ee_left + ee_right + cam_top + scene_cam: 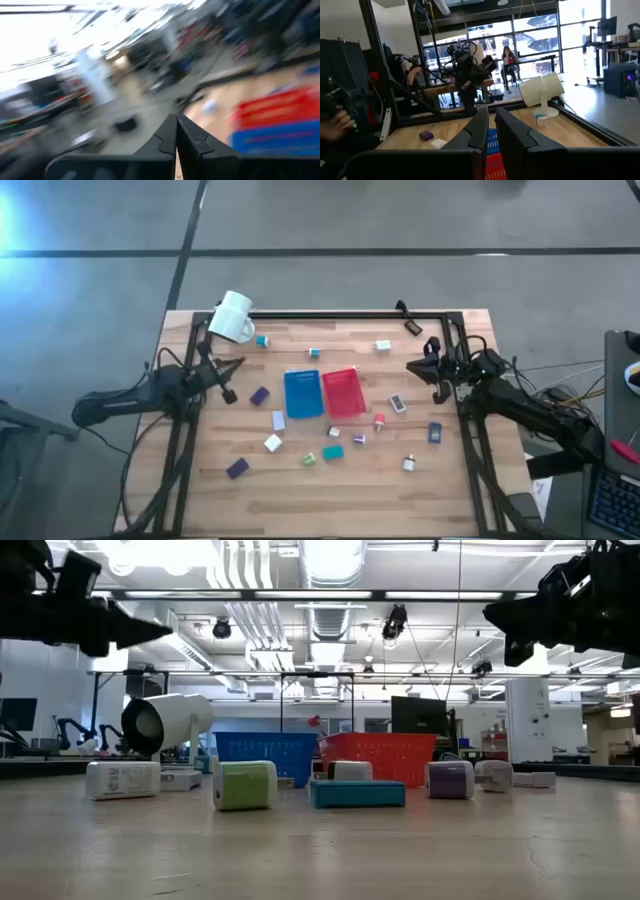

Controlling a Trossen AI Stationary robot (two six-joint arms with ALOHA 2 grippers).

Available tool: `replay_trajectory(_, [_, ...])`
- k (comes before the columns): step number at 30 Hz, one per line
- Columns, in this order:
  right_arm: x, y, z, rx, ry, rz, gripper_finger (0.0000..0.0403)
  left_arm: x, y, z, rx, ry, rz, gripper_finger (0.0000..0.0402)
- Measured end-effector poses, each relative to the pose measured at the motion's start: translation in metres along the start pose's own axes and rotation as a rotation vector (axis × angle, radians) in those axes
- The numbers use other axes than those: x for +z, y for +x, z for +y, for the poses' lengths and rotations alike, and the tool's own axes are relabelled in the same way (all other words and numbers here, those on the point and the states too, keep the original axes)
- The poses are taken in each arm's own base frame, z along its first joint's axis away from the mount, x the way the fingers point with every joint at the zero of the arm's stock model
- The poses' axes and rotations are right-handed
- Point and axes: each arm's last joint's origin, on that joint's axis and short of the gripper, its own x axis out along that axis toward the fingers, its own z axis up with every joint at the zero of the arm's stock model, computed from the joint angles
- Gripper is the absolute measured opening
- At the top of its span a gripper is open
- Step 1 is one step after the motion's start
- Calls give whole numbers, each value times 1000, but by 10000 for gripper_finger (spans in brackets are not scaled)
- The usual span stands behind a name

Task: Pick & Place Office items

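Both my claws are up off the table, empty. Left gripper [240, 363] sits at the 9 o'clock edge, fingers pressed together, nothing between them. Right gripper [413, 366] is at 3 o'clock, fingers nearly touching, also holding nothing.

Office items are still scattered on the wood around the blue tray [302, 394] and red tray [344, 392] at centre. Both trays look empty from above.

Where the pieces lie:
- purple block [259, 395] at 9 o'clock of the blue tray, closest to my left claw
- purple block [237, 468] near 7 o'clock
- white block [272, 443], green block [310, 460] and teal block [333, 451] at 6 o'clock
- dark blue block [435, 433] and small white clip [408, 464] at 4–5 o'clock
- teal-and-white pieces at 12 o'clock, one just beside the white lamp-like device

Risks, my judgement:
- Both claws are closed. If I descend without opening, I push a block instead of straddling it and it skids.
- The pieces are small, so a slightly off-centre grasp may squirt one out sideways.
- The 6 o'clock cluster is tight; my fingers could bump a neighbour.
- The left wrist view is blurred, so aiming from it right now is poor.
- The lamp-like device stands on its base at 11 o'clock and could tip if my left arm brushes it.
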Motion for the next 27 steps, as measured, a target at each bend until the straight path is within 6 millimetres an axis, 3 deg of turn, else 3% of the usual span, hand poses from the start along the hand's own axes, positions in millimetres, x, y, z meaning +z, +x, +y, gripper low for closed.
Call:
replay_trajectory(4, [1,0,0,2,19,-5,34,5,-1,-5,-204,-101,-139,10])
replay_trajectory(9, [2,0,1,7,-4,-18,34,24,-3,6,-115,-284,-320,10])
replay_trajectory(12, [3,0,1,9,-21,-27,34,17,-1,1,-166,-404,-236,10])
replay_trajectory(16, [4,0,2,14,-33,-39,34,-1,2,-10,-260,-416,-91,10])
replay_trajectory(27, [5,0,0,-44,-69,-61,34,-5,8,-12,-199,-407,-21,9])
